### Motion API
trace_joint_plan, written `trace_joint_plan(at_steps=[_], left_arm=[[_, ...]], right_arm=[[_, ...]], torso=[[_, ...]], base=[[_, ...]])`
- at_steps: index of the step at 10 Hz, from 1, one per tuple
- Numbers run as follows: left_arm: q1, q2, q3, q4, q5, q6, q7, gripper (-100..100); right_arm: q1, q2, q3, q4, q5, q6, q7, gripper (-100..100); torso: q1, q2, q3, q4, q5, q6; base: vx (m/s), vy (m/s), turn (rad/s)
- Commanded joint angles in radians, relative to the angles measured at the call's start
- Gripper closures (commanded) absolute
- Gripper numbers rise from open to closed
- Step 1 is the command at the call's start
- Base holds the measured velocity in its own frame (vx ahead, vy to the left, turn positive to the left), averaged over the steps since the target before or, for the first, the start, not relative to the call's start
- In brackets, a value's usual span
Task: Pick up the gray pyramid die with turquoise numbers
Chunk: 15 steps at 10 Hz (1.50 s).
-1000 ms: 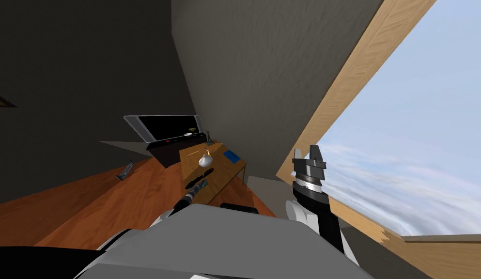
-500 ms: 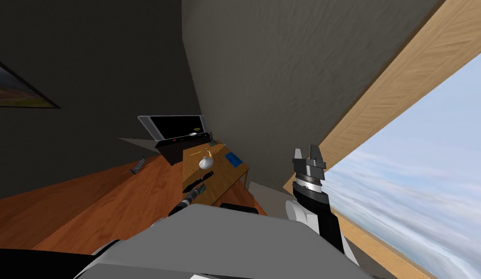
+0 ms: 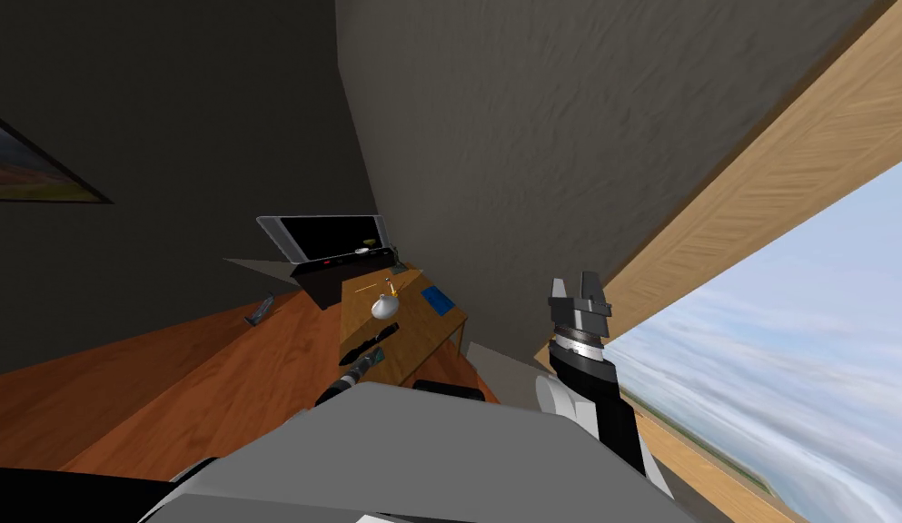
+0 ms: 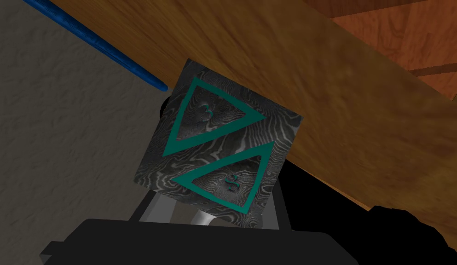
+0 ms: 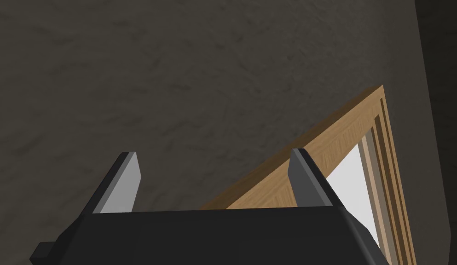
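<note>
**Ann:** The left gripper (image 4: 213, 202) has the grey pyramid die (image 4: 218, 147) clamped. A light grey finger shows at each flank of its base, and two turquoise triangles face the wrist camera.

**Ben:** Whereabouts on the table (image 4: 361, 115)?

**Ann:** At its edge. The brown top lies behind the die's upper part, the grey wall is on one side, and there's a black area under the edge on the other. I can't tell if the die touches wood. From the head, that arm's tip is over the table's near end.

**Ben:** Any neighbours?

**Ann:** A flat blue pad (image 4: 98, 43) lies along the wall-side edge, with its corner just beside the die. A white round thing (image 3: 383, 306) sits toward the far end.

**Ben:** Any room to move?

**Ann:** There's open reddish floor (image 3: 213, 381) along the table's other long edge. The far end meets a dark stand (image 3: 322, 281) carrying a screen (image 3: 326, 236).

**Ben:** And the right gripper (image 5: 213, 156)?

**Ann:** It's raised on my right, close to the wall, with its fingers spread wide.
</note>
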<state>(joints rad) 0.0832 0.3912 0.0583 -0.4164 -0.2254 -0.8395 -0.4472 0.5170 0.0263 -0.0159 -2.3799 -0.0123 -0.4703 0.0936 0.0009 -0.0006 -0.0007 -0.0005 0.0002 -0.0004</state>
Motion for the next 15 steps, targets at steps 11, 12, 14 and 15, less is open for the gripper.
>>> trace_joint_plan(at_steps=[11, 12, 14, 15], left_arm=[[-0.117, -0.009, -0.017, 0.044, 0.174, 0.13, -0.078, 100], [-0.117, -0.009, -0.017, 0.044, 0.174, 0.13, -0.078, 100], [-0.153, -0.011, -0.022, 0.061, 0.225, 0.165, -0.101, 100], [-0.171, -0.012, -0.024, 0.069, 0.251, 0.183, -0.112, 100]], right_arm=[[0.0, 0.0, 0.0, 0.0, 0.0, 0.0, 0.0, 0], [0.0, 0.0, 0.0, 0.0, 0.0, 0.0, 0.0, 0], [0.0, 0.0, 0.0, 0.0, 0.0, 0.0, 0.0, 0], [0.0, 0.0, 0.0, 0.0, 0.0, 0.0, 0.0, 0]], torso=[[0.004, 0.006, 0.003, 0.001, 0.002, 0.002], [0.004, 0.007, 0.004, 0.001, 0.001, 0.002], [0.002, 0.004, 0.002, 0.0, 0.001, 0.001], [0.002, 0.005, 0.002, 0.0, 0.001, 0.002]], base=[[-0.106, 0.024, -0.123], [-0.129, 0.005, -0.055], [-0.129, -0.001, -0.141], [-0.165, 0.032, -0.211]])
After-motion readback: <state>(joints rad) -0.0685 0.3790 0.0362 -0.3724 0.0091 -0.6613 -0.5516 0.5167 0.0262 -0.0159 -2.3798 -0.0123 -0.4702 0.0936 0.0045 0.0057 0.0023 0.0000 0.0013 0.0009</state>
